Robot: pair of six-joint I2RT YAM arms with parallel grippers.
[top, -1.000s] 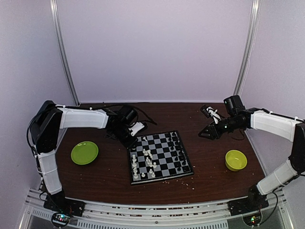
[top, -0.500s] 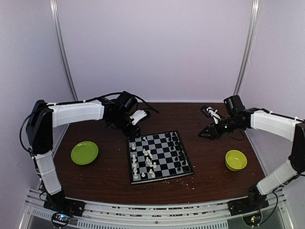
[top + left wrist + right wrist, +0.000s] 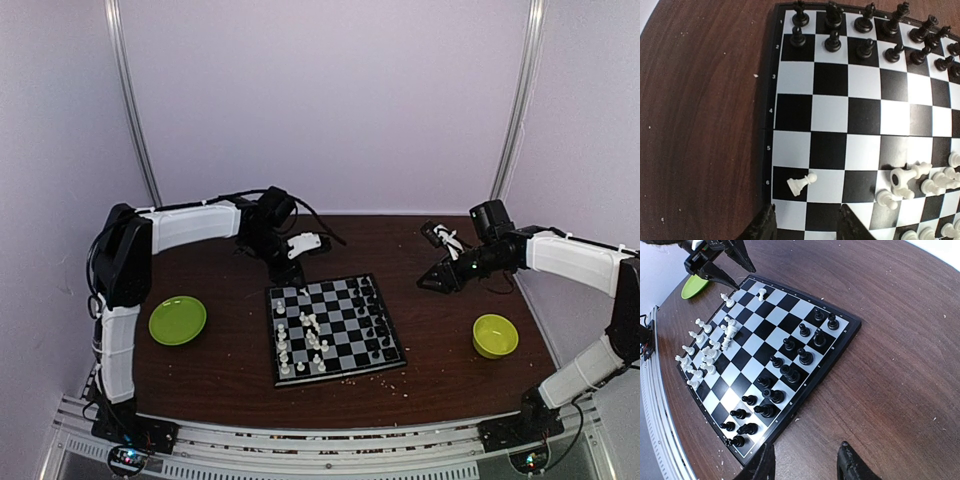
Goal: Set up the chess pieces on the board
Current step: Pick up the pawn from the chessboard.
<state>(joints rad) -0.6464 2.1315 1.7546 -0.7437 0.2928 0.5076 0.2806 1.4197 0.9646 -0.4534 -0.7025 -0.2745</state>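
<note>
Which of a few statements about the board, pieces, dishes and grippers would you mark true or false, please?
1. The black pieces stand in two rows along one edge of the board. True.
2. The left gripper grips a piece. False: it is open and empty; a white pawn rests on the board just ahead of its fingers.
3. The plate and bowl sit on the board. False: the plate is left of it and the bowl right of it, both on the table.
4. The right gripper is open over the table, beside the board. True.
</note>
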